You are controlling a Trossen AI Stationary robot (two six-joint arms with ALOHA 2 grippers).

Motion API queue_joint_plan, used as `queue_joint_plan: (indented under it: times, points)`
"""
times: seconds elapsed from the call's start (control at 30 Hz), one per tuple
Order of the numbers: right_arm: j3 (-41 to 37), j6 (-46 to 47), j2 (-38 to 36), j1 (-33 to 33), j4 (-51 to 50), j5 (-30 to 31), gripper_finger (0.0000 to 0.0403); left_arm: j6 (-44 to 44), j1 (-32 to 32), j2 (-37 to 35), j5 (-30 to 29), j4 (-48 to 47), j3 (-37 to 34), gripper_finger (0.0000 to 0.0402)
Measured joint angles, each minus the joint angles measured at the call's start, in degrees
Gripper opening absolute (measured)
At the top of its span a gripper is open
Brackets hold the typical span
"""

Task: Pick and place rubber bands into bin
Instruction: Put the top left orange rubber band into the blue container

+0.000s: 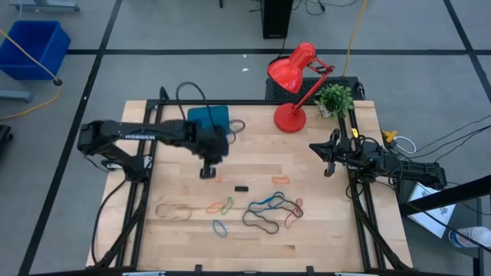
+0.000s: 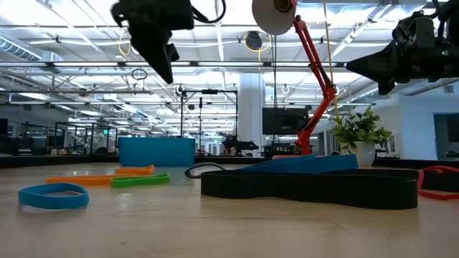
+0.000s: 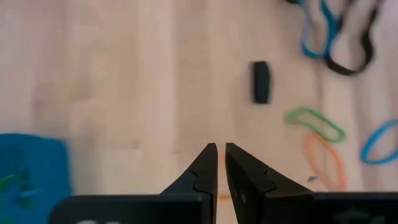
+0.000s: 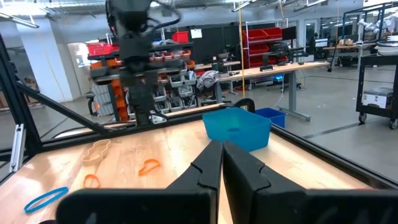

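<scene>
Several rubber bands lie flat on the wooden table's near half: tan (image 1: 173,208), orange and green (image 1: 222,205), blue (image 1: 221,227), and a black and blue cluster (image 1: 272,208). The teal bin (image 1: 209,119) stands at the far left and also shows in the right wrist view (image 4: 237,127). My left gripper (image 1: 209,172) hangs above the table, just near of the bin, pointing down, shut and empty (image 3: 221,149). My right gripper (image 1: 328,159) is raised at the table's right side, shut and empty (image 4: 221,146).
A red lamp (image 1: 295,84) and a small plant (image 1: 335,98) stand at the far right. A small black block (image 1: 241,188) lies mid-table. An orange band (image 1: 281,179) lies apart from the others. Black frame rails run along both table sides.
</scene>
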Motion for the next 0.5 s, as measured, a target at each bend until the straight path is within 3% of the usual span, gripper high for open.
queue_joint_plan:
  times: [0.27,0.5]
  points:
    - [0.01,0.02,0.00,-0.01,0.01,0.00,0.0009,-1.84,-6.25,0.07,-5.76,1.01,-7.00,0.0037]
    - [0.00,0.02,0.00,-0.01,0.01,-0.01,0.0009,1.53,-6.46,0.09,-6.99,14.98,-17.32,0.0037]
